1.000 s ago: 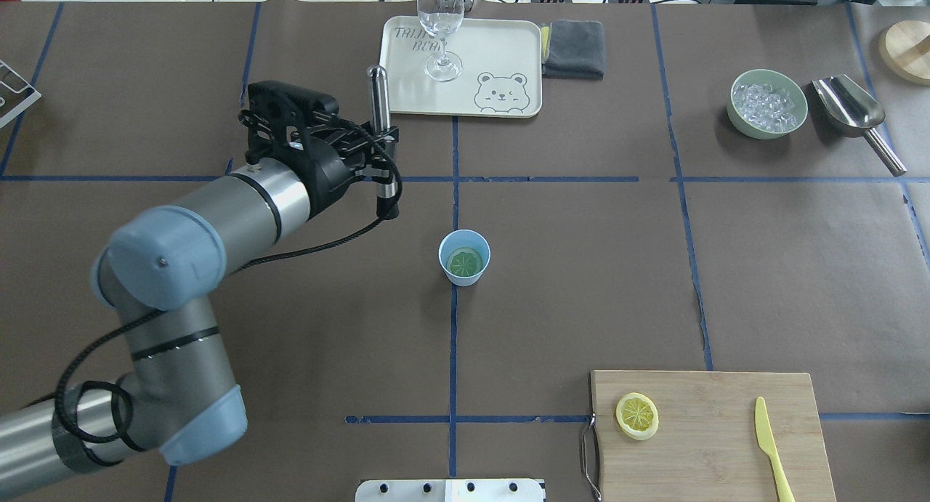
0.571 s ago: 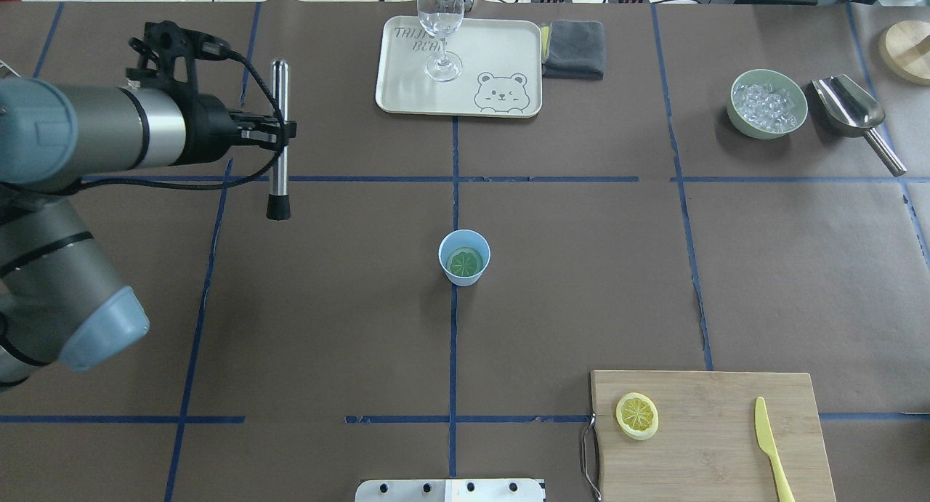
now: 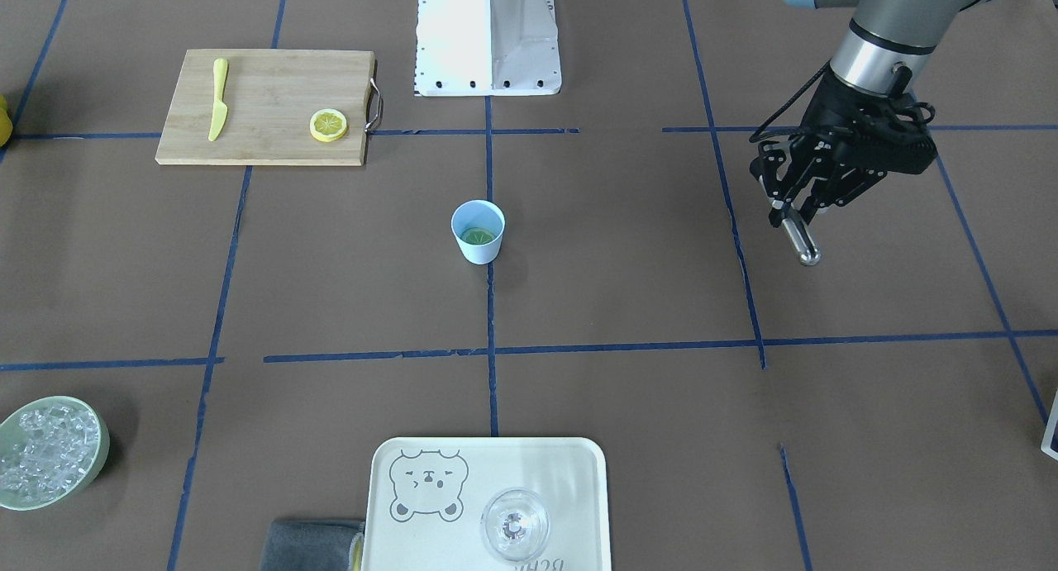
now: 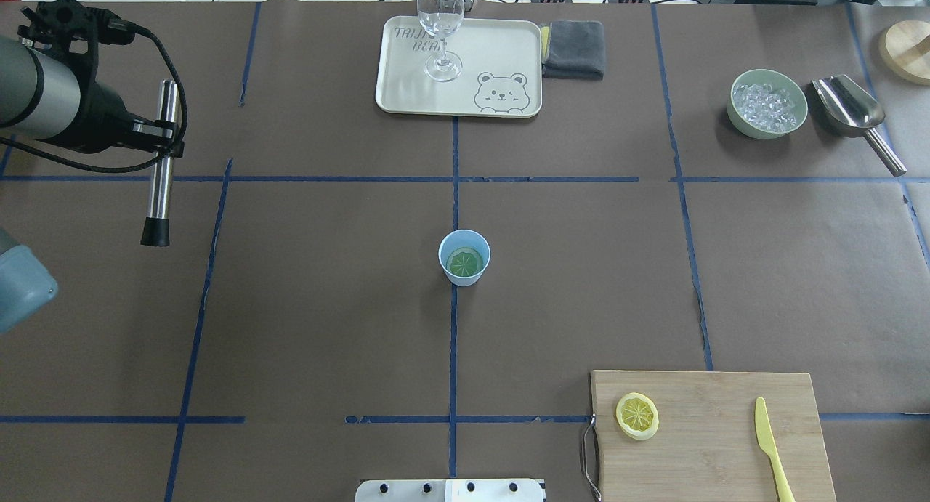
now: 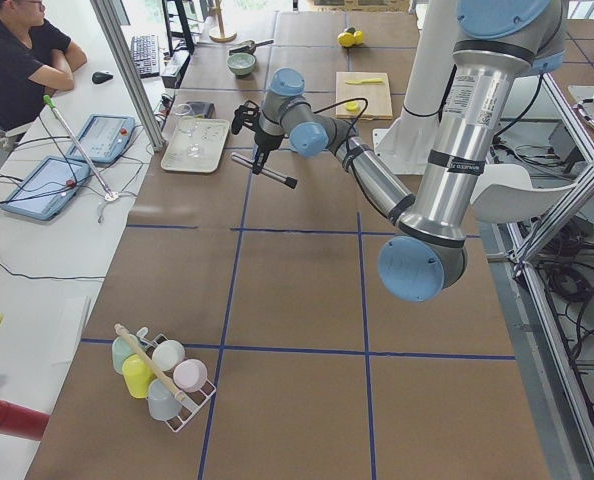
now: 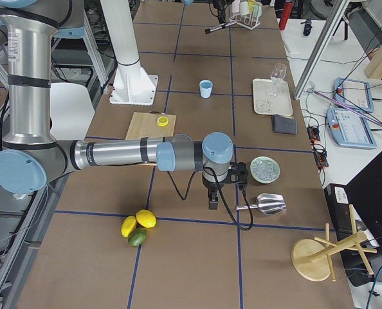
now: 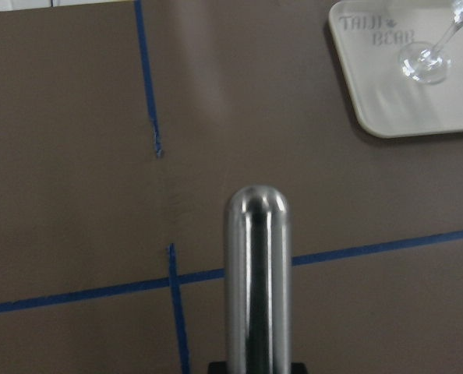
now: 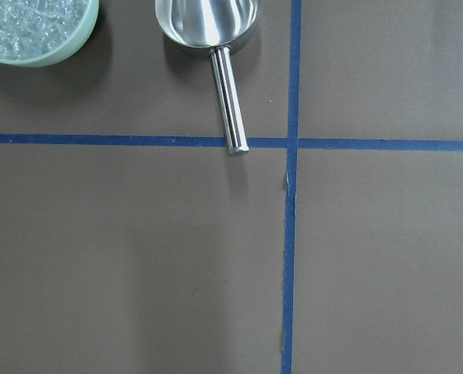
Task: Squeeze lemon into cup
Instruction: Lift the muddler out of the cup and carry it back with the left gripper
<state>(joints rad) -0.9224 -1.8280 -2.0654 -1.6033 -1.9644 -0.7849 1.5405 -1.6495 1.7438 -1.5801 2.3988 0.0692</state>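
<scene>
The pale-blue cup (image 4: 464,257) (image 3: 478,234) stands at the table's centre, with a greenish lemon slice (image 4: 465,263) (image 3: 478,237) lying flat inside it. My left gripper (image 4: 163,140) (image 3: 795,217) hangs far to the cup's left, shut on a silver rod (image 4: 160,175) (image 7: 256,280) with a black end. The rod is clear of the table. My right gripper (image 6: 213,196) shows only in the exterior right view, near the metal scoop; I cannot tell whether it is open or shut.
A second lemon slice (image 4: 637,415) and a yellow knife (image 4: 770,444) lie on the cutting board (image 4: 719,458). A tray (image 4: 501,51) with a wine glass (image 4: 440,22), a grey cloth (image 4: 574,48), a bowl of ice (image 4: 769,102) and a scoop (image 4: 854,113) line the far side.
My left arm has swung well to the left, away from the cup, carrying the rod with it. The cup and its lemon slice have not moved.
</scene>
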